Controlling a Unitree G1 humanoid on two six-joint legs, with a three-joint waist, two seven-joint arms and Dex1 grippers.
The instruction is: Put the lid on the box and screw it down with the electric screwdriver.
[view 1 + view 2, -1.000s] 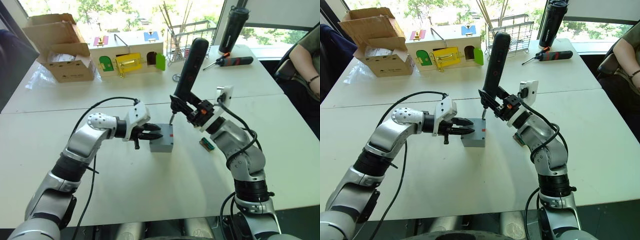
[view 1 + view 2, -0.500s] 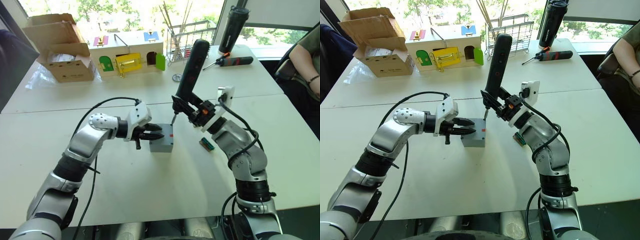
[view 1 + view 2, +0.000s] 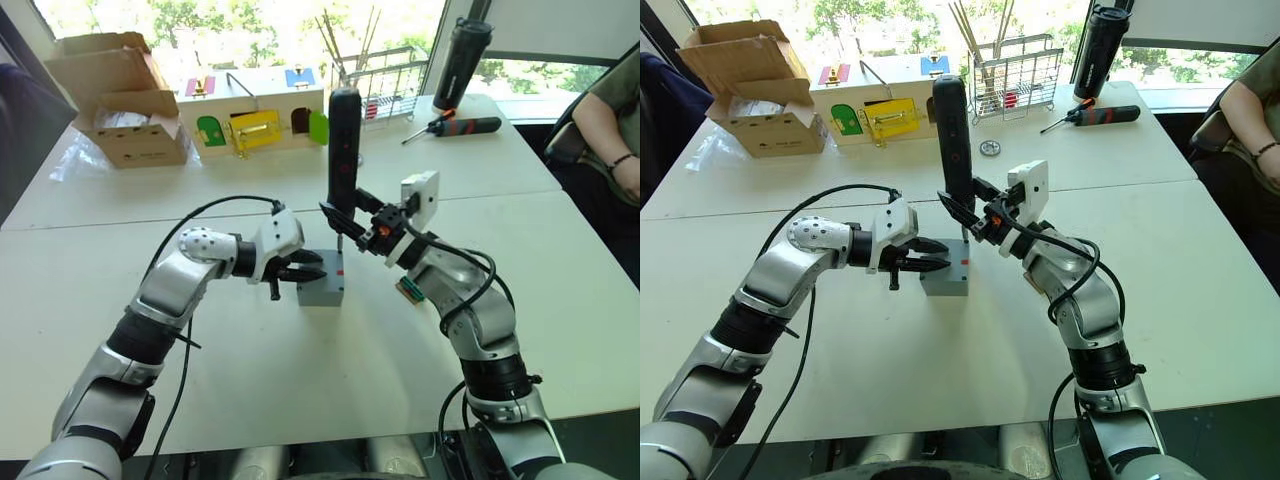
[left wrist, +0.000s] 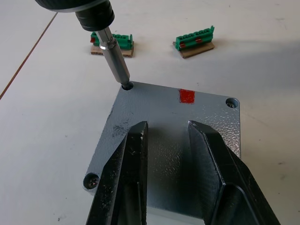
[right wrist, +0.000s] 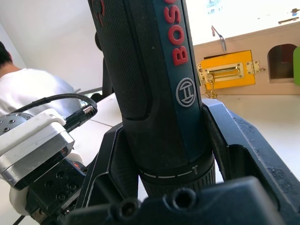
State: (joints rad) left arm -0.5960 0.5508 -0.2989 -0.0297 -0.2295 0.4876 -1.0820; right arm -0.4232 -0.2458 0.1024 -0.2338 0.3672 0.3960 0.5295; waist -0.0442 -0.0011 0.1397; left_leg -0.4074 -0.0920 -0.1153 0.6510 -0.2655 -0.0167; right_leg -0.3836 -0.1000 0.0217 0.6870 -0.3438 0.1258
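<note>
Grey lid [image 3: 322, 268] already sits on the box [image 3: 321, 290], mid-table, well in front of the colourful latch box [image 3: 255, 108]. Head view: your right gripper [image 3: 345, 215] is clamped round the black electric screwdriver [image 3: 342, 145], nearly upright over the box's far corner, likely so the bit drives straight into the hole. Left gripper [image 3: 305, 270] reaches in from the box's left side, fingers over the lid's near edge, apparently to pin it while you drive. Hand screwdriver [image 3: 462, 125] and black bottle [image 3: 455, 63] lie far beyond the box, unused. A person's arm [image 3: 610, 150] is at the table's right end.

Left wrist view: the two black fingers [image 4: 132, 164] are narrowly parted and lie on the lid top, gripping nothing, just pressing. The bit [image 4: 116, 65] is seated in the corner hole left of the red mark [image 4: 186, 96]. Other visible corners already look filled with screws, so I'd judge this is a late fastener. Two green terminal blocks [image 4: 194, 40] sit beyond the box, clear of it.

Right wrist view: fingers wrap the screwdriver barrel [image 5: 154, 84] snugly. Keep the tool vertical or the bit may cam out.
</note>
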